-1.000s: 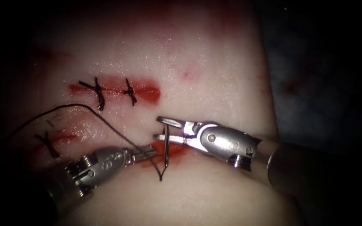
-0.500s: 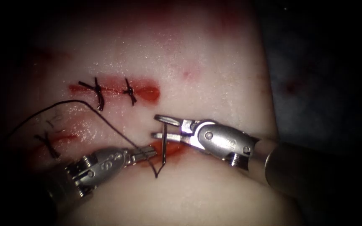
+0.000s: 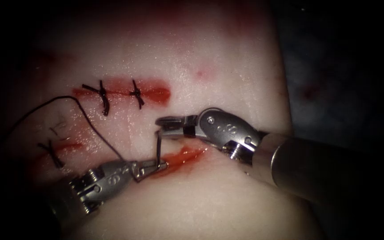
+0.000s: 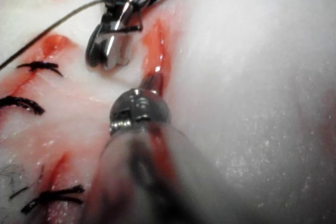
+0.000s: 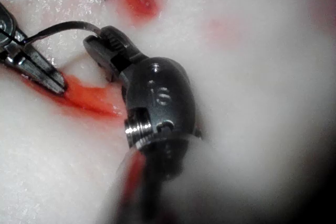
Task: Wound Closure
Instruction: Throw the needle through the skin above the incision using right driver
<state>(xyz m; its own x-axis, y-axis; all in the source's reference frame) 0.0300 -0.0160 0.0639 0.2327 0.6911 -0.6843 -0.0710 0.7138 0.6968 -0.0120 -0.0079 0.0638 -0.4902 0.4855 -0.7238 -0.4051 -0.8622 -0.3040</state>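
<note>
Gripping the needle [image 3: 158, 149] near one end of its curve, your right tool [image 3: 167, 121] has its jaws closed on the steel just above the open cut [image 3: 181, 158]. From that grip the needle hangs down toward the cut, and its other end meets the tip of your left tool [image 3: 154, 167]. That left tool's jaws look closed at the cut's left end, where needle and thread [image 3: 96, 131] come together; whether they pinch the needle's end or the thread itself you cannot tell from these views. In the right wrist view the needle [image 5: 63, 27] arcs free of the tissue from the right tool [image 5: 102, 48] across to the left tool [image 5: 44, 74], so none of the visible curve is buried.

Moving outward from the cut, the thread runs up and left from the left tool's tip, loops over the tissue [image 3: 210, 58] and trails off to the left. Red fluid [image 3: 187, 154] lies in the open cut, right of the left tool's tip. Above the cut sits a closed wound with two knotted stitches [image 3: 104, 95]. Well left of the cut, one more knotted stitch [image 3: 50, 150] crosses a third reddened line.
</note>
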